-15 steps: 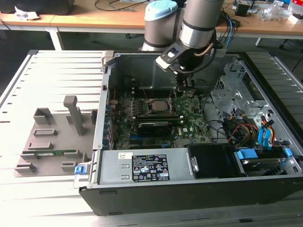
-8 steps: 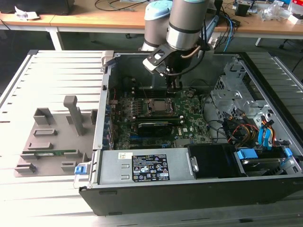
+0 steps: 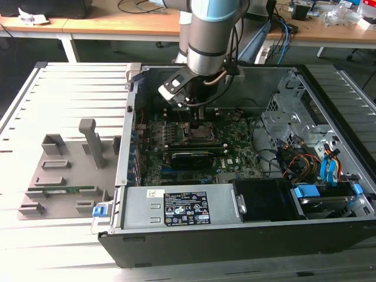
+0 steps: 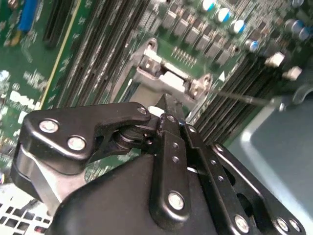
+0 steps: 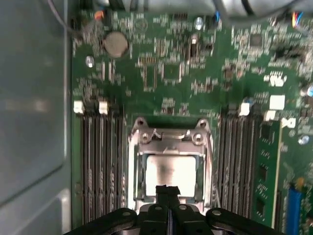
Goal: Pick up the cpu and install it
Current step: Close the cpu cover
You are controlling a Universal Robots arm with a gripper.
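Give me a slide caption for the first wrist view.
Shut end effector over the cpu lying in the socket frame, memory slots on both sides.

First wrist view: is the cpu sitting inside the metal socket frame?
Yes, the pale cpu lies flat within the socket frame.

Silver-grey arm (image 3: pixel 207 44) with a pale blue joint cap (image 3: pixel 214 8), and a black linked-bar tool (image 4: pixel 165 105) studded with silver screws (image 4: pixel 176 199).
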